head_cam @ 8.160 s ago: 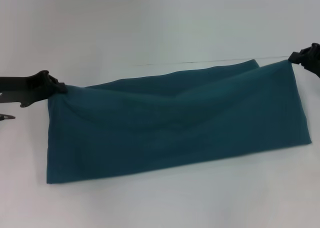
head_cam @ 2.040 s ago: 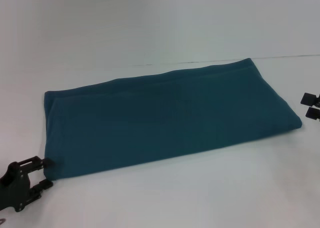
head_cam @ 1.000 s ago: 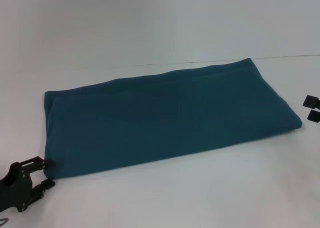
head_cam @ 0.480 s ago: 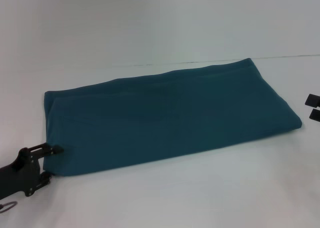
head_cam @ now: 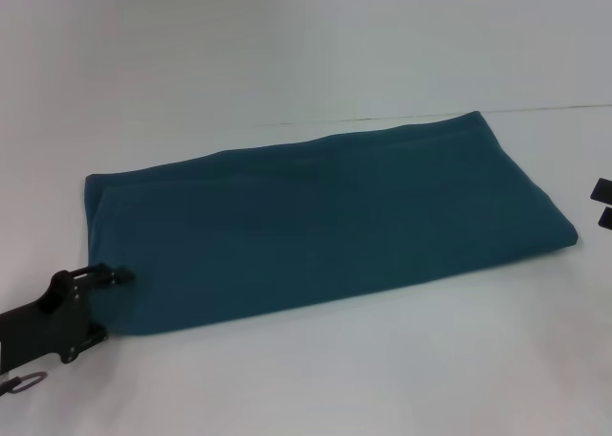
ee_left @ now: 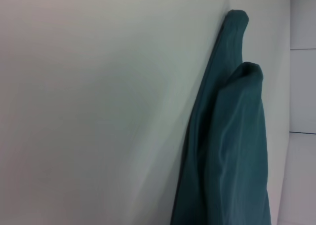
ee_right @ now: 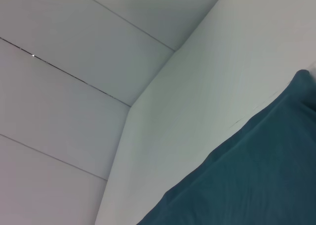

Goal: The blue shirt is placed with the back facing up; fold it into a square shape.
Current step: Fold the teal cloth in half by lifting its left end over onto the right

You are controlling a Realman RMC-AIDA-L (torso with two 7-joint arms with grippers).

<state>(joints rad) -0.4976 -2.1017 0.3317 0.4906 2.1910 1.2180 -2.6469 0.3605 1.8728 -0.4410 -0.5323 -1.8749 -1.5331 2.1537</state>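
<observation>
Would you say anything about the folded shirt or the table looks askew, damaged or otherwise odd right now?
Nothing stands out. The blue shirt lies flat as a long folded band, not yet square. The left gripper, fingers open, is at its near-left corner; the right gripper sits clear at the right edge.

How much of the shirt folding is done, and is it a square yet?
Partly done. The blue shirt already lies folded into a long flat band on the table, not a square. The left hand, open, is at its near left corner, seemingly about to grab it. The right hand waits off the right end. Folding the band across is still left.
</observation>
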